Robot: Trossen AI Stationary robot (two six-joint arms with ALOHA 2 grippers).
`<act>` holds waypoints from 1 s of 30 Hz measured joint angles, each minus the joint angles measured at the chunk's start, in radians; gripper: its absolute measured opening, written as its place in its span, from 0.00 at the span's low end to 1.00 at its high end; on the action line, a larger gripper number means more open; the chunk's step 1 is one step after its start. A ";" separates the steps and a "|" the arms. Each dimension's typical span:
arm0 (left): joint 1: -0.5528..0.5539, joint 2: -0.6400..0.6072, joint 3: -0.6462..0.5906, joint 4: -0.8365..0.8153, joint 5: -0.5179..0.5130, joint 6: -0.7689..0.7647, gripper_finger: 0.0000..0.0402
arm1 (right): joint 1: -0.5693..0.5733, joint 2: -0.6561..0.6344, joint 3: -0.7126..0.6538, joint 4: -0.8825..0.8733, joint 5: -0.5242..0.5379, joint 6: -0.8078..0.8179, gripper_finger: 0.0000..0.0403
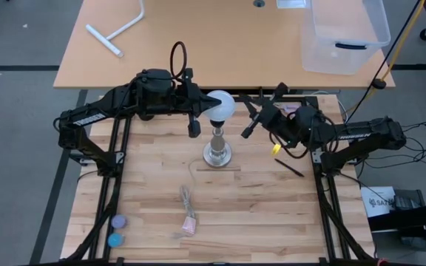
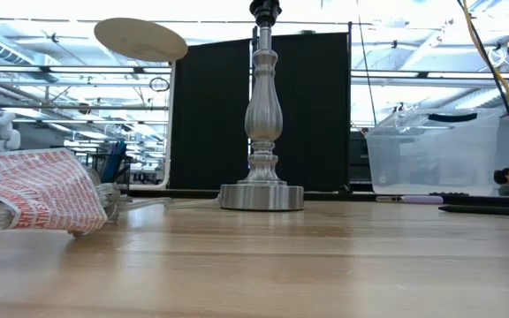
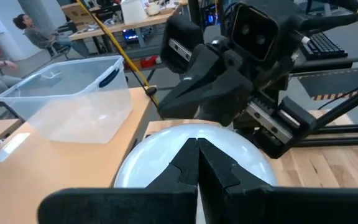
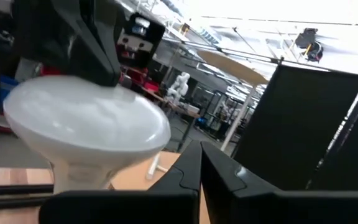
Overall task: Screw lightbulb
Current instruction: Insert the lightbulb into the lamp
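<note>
High view: left gripper [image 1: 198, 111] rests closed tips against lightbulb [image 1: 220, 106] on the lamp post [image 1: 217, 144]; right gripper [image 1: 254, 118] waits just beside, empty.

Low view: post's black socket [image 2: 265, 9] at frame top; bulb out of shot.

Left wrist view: fingers [image 3: 185, 165] look shut against the white globe [image 3: 160, 149].

Right wrist view: fingers [image 4: 194, 171] closed on nothing; bulb [image 4: 86, 127] near.

Step, as judged: turning bulb in socket with closed fingertips. Next: bring right gripper's closed tips to bulb, rotate w/ light pressure.
</note>
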 joint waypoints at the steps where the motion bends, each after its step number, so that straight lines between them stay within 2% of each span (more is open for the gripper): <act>1: 0.000 0.000 0.000 0.001 0.000 0.000 0.00 | 0.000 0.000 0.006 -0.002 -0.005 0.010 0.00; 10: 0.000 0.000 0.000 0.025 0.000 -0.005 0.00 | -0.001 0.044 0.056 -0.028 -0.026 0.019 0.00; 24: -0.001 0.000 -0.001 0.034 -0.001 -0.009 0.00 | -0.001 0.050 0.061 -0.053 -0.022 0.015 0.00; 30: -0.001 -0.001 0.001 0.012 -0.039 -0.011 0.00 | 0.001 0.050 0.061 -0.066 -0.022 0.014 0.00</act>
